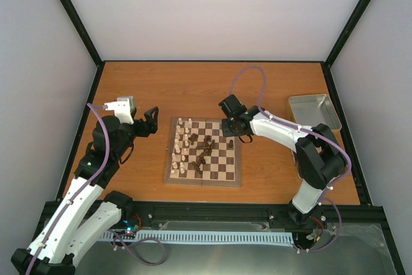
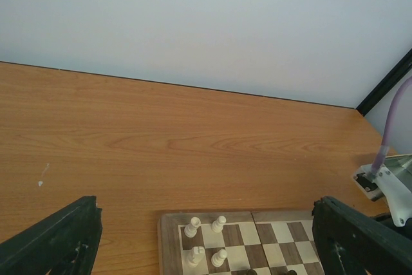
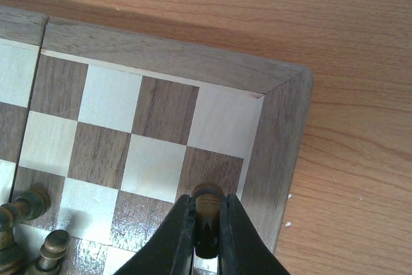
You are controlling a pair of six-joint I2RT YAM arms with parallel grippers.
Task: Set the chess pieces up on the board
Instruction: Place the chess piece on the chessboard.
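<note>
The board (image 1: pixel 203 183) lies mid-table, with several dark brown chess pieces (image 1: pixel 205 149) clustered and partly toppled near its middle. Cream chessmen (image 1: pixel 183 146) fill its left columns. My right gripper (image 1: pixel 230 128) hangs over the board's far right corner. In the right wrist view it (image 3: pixel 207 214) is shut on one dark chess piece (image 3: pixel 208 196), just above a dark square next to the board's right border (image 3: pixel 277 152). Two more dark pieces (image 3: pixel 26 207) stand at the lower left there. My left gripper (image 1: pixel 151 120) hovers left of the board, open and empty (image 2: pixel 206 205), with its fingers (image 2: pixel 55 239) wide apart.
A metal tray (image 1: pixel 312 111) sits at the table's back right. The left wrist view shows the board's corner (image 2: pixel 168 236) with cream chessmen (image 2: pixel 193 227) and part of the right arm (image 2: pixel 386 185). Black frame posts and white walls surround the table.
</note>
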